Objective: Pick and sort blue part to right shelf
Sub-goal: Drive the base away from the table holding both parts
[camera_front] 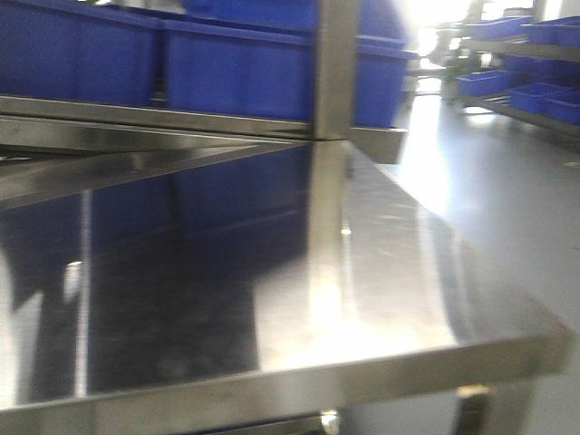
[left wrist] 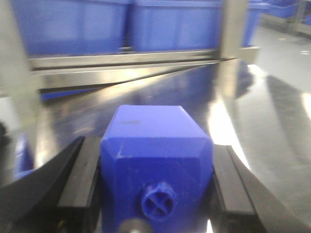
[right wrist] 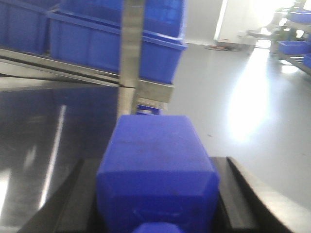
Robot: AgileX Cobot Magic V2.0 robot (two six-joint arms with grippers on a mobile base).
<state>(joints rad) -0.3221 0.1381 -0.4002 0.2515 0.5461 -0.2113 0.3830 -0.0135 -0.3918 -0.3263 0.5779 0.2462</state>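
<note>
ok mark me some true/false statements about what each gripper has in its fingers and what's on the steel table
1. The left gripper has its fingers shut on a blue block. True.
2. The right gripper is empty. False: it grips a second blue block.
3. The nub on the left gripper's block faces away from the wrist camera. False: it faces the camera and shows a cross.
4. Blue bins stand on the shelf behind the steel table. True.
5. A blue block lies on the steel table in the front view. False: none shows there, only reflections.
</note>
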